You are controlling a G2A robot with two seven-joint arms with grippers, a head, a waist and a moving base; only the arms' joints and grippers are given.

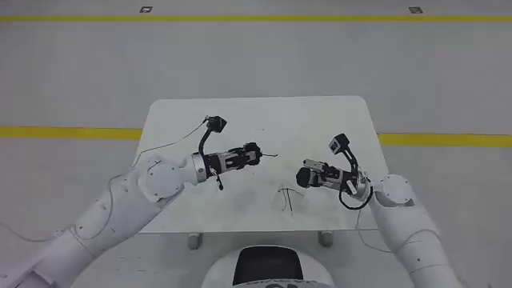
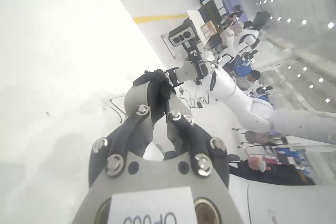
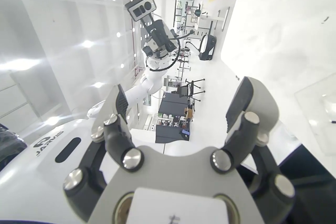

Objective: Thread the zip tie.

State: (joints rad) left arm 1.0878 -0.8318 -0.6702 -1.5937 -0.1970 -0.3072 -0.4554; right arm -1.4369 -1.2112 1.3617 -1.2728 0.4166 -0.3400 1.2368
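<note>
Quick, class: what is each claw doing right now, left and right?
Left claw: closed, holding a zip tie.
Right claw: open, holding nothing.

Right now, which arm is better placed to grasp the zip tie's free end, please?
Right. The right gripper is open, near that end; the left gripper is shut on the zip tie.

white rounded arms, grey-and-black hands studded with silver screws, looped black cables.

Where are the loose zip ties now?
In the top view the loose zip ties lie on the table, between the left claw and right claw, nearer the robot.
</note>
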